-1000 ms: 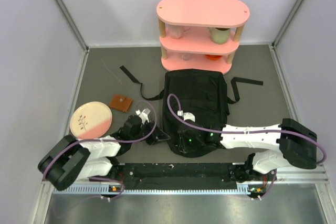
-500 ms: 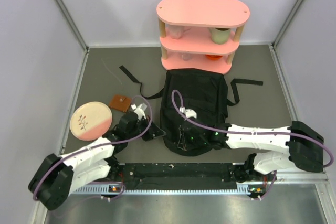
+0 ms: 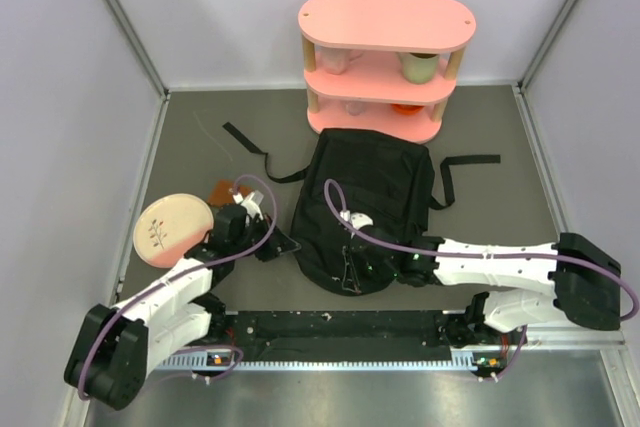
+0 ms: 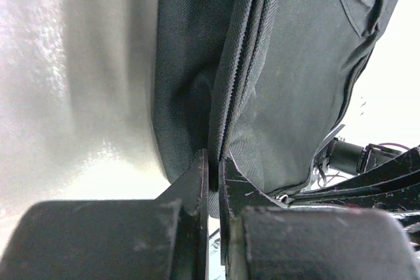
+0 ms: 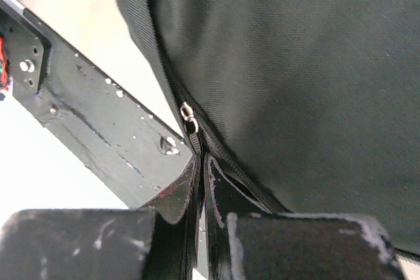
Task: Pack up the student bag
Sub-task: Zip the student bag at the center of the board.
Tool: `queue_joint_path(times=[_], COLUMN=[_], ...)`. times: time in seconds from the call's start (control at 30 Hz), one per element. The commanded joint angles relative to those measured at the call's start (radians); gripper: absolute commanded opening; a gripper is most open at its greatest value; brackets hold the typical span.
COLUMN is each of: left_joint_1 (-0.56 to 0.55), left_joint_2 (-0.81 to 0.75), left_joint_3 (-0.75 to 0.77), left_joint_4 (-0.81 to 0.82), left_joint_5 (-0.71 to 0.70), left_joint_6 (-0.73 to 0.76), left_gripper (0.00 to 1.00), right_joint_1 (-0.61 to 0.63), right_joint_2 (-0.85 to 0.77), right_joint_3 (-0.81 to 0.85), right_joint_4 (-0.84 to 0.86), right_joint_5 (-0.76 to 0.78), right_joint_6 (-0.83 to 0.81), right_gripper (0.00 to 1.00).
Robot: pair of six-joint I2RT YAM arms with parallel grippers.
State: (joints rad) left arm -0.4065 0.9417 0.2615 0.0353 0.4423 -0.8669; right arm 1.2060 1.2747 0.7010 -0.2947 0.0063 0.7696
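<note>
reads as an early step, opening rather than filling: nothing seen going in yet, and no open mouth visible from above. cannot tell from the wrist views how much of the zipper is undone.

nearest the bases, reaches flat and low with the right arm from the right side, forearm stretched across the counter [image 3: 500, 137], right gripper [image 5: 200, 159] pinched together on the strap of the zipper pull [image 5: 189, 122] at the near rim of the student bag [image 3: 372, 182]. comes in from the left with the other arm, elbow bent and wrist low, left gripper [image 4: 211, 162] closed tight on a fold of fabric beside the zipper seam at the bag's near left corner.

finds the bag lying flat mid-counter, straps [image 3: 247, 144] trailing out to either side, far end just in front of the pink shelf [image 3: 385, 22].

leaves loose, to the left, a pink plate [image 3: 172, 230] and a brown square piece [image 3: 222, 190] partly hidden by the left arm; farther back, cups [image 3: 421, 67] on the shelf. likely all packing left to do.
</note>
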Motion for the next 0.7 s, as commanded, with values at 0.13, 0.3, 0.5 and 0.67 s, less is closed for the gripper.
queue_joint_path(times=[0.13, 0.3, 0.5, 0.67], left_joint_1=[0.116, 0.161, 0.215, 0.215], left_joint_2=[0.025, 0.051, 0.063, 0.056], left_joint_3=[0.094, 0.113, 0.116, 0.053], left_joint_4=[-0.011, -0.014, -0.003, 0.096], left_joint_5=[-0.005, 0.039, 0.108, 0.236], left_joint_6=[0.104, 0.118, 0.12, 0.031], left_gripper=[0.0, 0.0, 0.0, 0.53], right_joint_1=[0.004, 0.004, 0.003, 0.003], right_joint_2=[-0.083, -0.109, -0.144, -0.118], right_joint_3=[-0.051, -0.081, -0.11, -0.084], right_joint_4=[-0.098, -0.116, -0.133, -0.107], right_joint_5=[0.02, 0.057, 0.081, 0.093], right_joint_6=[-0.012, 0.016, 0.045, 0.053], right_gripper=[0.0, 0.0, 0.0, 0.0])
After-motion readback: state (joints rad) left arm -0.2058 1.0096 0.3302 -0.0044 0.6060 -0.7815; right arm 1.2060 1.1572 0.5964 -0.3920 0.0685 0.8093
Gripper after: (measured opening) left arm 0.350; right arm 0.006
